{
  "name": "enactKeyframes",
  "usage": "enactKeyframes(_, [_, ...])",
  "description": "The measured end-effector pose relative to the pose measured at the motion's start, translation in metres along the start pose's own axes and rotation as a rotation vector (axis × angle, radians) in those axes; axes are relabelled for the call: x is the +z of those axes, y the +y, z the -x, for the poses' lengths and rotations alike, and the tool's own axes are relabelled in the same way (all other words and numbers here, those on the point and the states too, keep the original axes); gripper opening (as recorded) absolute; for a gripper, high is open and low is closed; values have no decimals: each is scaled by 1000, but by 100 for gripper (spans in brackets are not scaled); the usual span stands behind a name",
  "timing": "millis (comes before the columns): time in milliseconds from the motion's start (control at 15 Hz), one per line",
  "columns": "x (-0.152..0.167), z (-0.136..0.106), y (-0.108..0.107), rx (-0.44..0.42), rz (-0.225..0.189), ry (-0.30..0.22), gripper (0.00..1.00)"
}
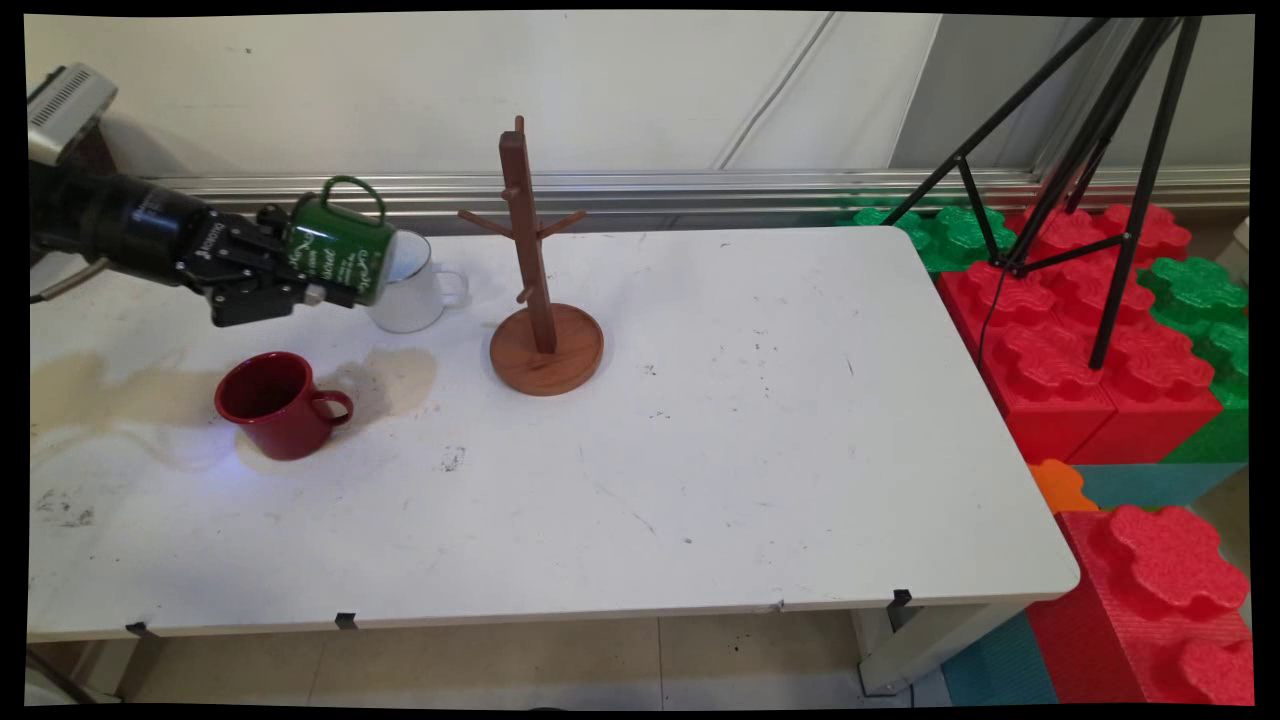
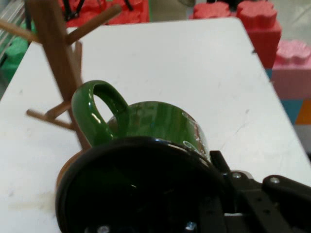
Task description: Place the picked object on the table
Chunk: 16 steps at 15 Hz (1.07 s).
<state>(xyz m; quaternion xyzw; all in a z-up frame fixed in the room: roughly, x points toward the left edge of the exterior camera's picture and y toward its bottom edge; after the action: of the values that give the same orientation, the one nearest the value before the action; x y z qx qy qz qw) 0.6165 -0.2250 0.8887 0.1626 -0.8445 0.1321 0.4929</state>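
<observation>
Mugs number three. One glossy green enamel mug with white lettering (image 1: pixel 340 250) is off the table, lying on its side in the black two-finger gripper (image 1: pixel 300 285), its loop handle uppermost and its mouth turned toward the hand. The fingers are closed on the mug at its rim end; in the hand view its dark rim fills the bottom of the picture, with the green handle (image 2: pixel 97 109) above it.

Just beside it at 3 o'clock a white enamel mug (image 1: pixel 410 290) stands upright on the white table (image 1: pixel 780 450), partly hidden by the green one. At 6 o'clock from the gripper a dark red ceramic mug (image 1: pixel 272 402) stands upright on the table.

One brown wooden mug tree with a round base (image 1: pixel 540 330) stands at 3 o'clock from the white mug. Every peg that shows is bare, so nothing hangs on it: one mug is lifted and two rest on the table.

Beyond the table's far right corner stand one black tripod (image 1: pixel 1090 150) and a heap of red and green foam blocks (image 1: pixel 1080 350), too overlapped to count.
</observation>
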Motion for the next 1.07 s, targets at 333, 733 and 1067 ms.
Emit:
enactKeyframes(333, [-24,12,-10,52,-52,-90,0])
enactKeyframes(733, [-41,28,-22,120,-92,-197,0])
enactKeyframes(1067, [-50,46,-33,164,-112,-283,0])
